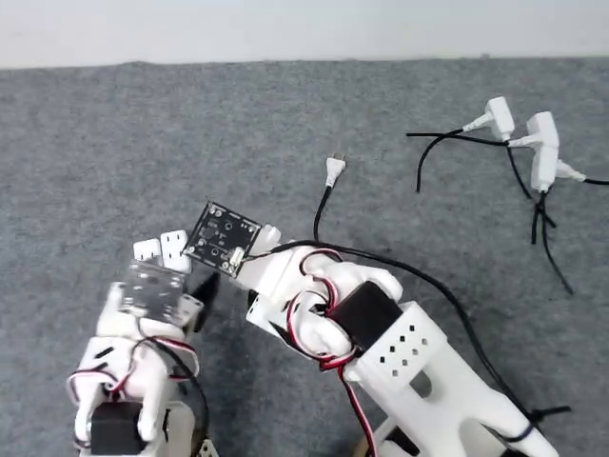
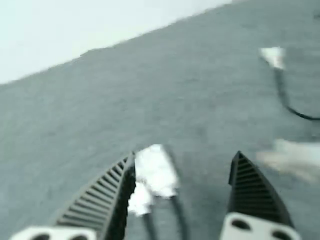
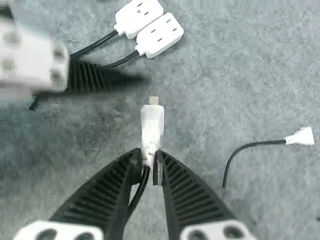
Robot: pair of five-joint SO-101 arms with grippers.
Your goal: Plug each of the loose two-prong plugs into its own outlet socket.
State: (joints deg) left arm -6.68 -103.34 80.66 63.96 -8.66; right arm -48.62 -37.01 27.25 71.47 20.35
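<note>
Two white outlet sockets [image 3: 149, 24] lie side by side on the grey carpet, also seen at the sockets [image 1: 162, 249] in the high view. My right gripper [image 3: 147, 157] is shut on a white two-prong plug [image 3: 151, 125], its prongs pointing toward the sockets a short gap away. My left gripper [image 2: 185, 160] is open, with a socket [image 2: 155, 175] lying between its fingers, close to one finger [image 2: 112, 197]. A second loose plug [image 1: 334, 169] on a black cord lies farther out on the carpet, the same plug [image 3: 302, 135] in the right wrist view.
White plug and socket pieces [image 1: 528, 138] with black cords lie at the far right of the carpet. The left arm's finger [image 3: 100, 77] sits beside the sockets, close to the held plug. A pale wall [image 1: 304, 29] borders the far edge.
</note>
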